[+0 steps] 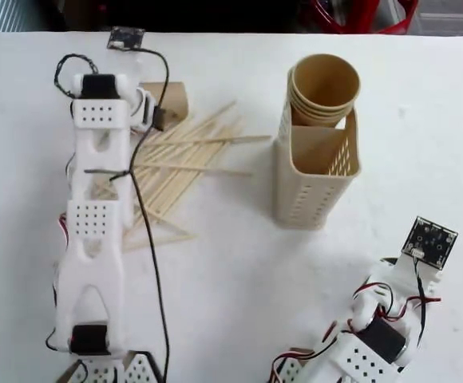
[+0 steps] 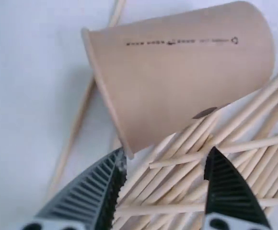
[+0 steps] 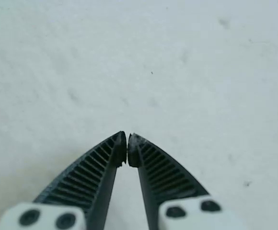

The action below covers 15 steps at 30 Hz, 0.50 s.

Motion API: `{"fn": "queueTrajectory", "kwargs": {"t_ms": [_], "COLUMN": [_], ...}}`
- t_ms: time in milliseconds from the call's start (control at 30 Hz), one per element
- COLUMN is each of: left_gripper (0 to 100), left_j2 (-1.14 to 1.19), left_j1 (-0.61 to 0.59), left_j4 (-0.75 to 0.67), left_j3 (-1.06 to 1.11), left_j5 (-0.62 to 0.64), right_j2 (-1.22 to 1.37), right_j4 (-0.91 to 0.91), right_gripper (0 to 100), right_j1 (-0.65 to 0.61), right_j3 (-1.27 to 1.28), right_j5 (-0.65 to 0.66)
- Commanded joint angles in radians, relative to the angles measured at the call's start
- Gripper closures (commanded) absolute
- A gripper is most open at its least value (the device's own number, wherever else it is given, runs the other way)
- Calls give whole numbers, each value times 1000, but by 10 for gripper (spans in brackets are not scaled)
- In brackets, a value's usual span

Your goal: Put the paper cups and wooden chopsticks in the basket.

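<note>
A brown paper cup [image 2: 177, 72] lies on its side against a pile of wooden chopsticks [image 2: 215, 163]. My left gripper [image 2: 167, 160] is open just short of the cup's rim, above the chopsticks, with nothing between its fingers. From above, the cup [image 1: 170, 97] is at the far end of the left arm [image 1: 100, 159], and the chopsticks [image 1: 187, 155] fan out to its right. The beige basket [image 1: 311, 191] stands right of centre, with stacked paper cups [image 1: 325, 84] in its far compartment. My right gripper [image 3: 127, 143] is shut over bare table.
The right arm [image 1: 375, 335] sits folded at the front right corner of the white table [image 1: 239, 279]. A black cable [image 1: 156, 239] runs along the left arm. A small dark board [image 1: 126, 37] near the back edge is the left arm's wrist camera.
</note>
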Motion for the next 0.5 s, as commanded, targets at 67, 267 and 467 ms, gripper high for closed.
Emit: {"fn": "queueTrajectory", "kwargs": {"t_ms": [67,267,467], "left_gripper": [736,736,744], "left_j2": [-2,-2,1], "left_j1": [15,30,64], "left_j4": [-72,-130,-121], "left_j3": [-14,-12,-3], "left_j5": [-25,-43,-46], "right_j2": [7,7,7], "right_j4": [-10,-10,-10], "right_gripper": [978,978,978], "right_j1": [8,8,8], "right_j3": [6,6,6], "right_j5": [12,12,12]}}
